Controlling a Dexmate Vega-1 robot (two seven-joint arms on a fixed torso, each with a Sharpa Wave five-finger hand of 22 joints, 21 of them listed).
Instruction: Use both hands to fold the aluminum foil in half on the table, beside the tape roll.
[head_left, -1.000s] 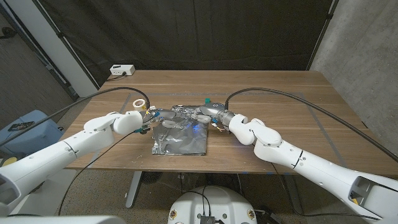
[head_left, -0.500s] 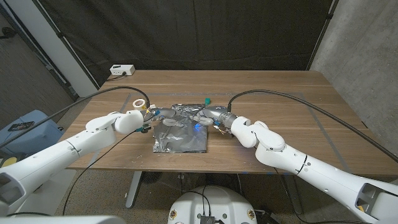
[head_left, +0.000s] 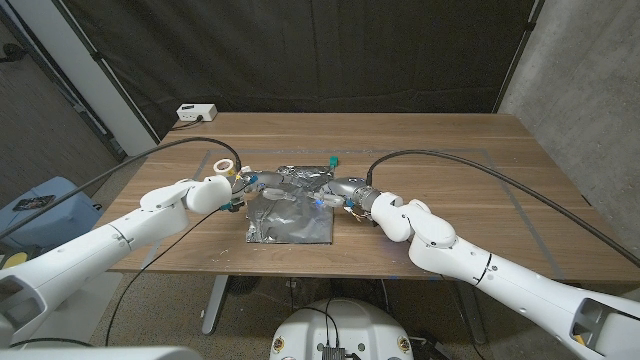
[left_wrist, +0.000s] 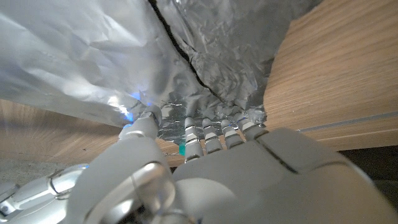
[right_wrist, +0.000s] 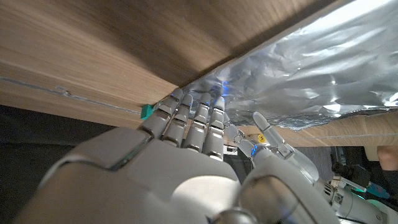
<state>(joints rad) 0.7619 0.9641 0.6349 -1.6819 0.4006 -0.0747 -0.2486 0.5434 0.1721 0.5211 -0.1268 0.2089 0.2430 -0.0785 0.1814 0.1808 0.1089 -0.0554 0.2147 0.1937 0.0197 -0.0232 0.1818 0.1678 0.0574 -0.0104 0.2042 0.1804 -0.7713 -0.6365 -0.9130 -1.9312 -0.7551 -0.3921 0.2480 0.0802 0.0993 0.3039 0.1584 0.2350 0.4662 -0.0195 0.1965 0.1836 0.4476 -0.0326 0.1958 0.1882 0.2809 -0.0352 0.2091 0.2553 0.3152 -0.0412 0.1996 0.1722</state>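
Nearest me, the front edge of the wooden table (head_left: 420, 262) runs bare below the aluminum foil (head_left: 290, 222), which lies crumpled near the middle of the table with its near half flat on the wood. My left hand (head_left: 243, 186) is at the foil's far left corner and my right hand (head_left: 331, 190) at its far right corner, both fingers reaching inward over the sheet. From my left wrist the fingers (left_wrist: 214, 130) press into wrinkled foil (left_wrist: 205, 62) with the thumb alongside, so that hand seems to be pinching the lifted edge. From my right wrist the fingers (right_wrist: 199, 115) lie close together at the foil's (right_wrist: 323, 74) edge where it meets the wood, the thumb just beside them; I take it as gripping the sheet, though the contact itself is hidden. The far strip of foil is raised and bunched between my two hands. Just beyond my left hand stands the tape roll (head_left: 225, 168), near the foil's left corner. Farther back, at the table's far left corner, sits a small white box (head_left: 196, 113).
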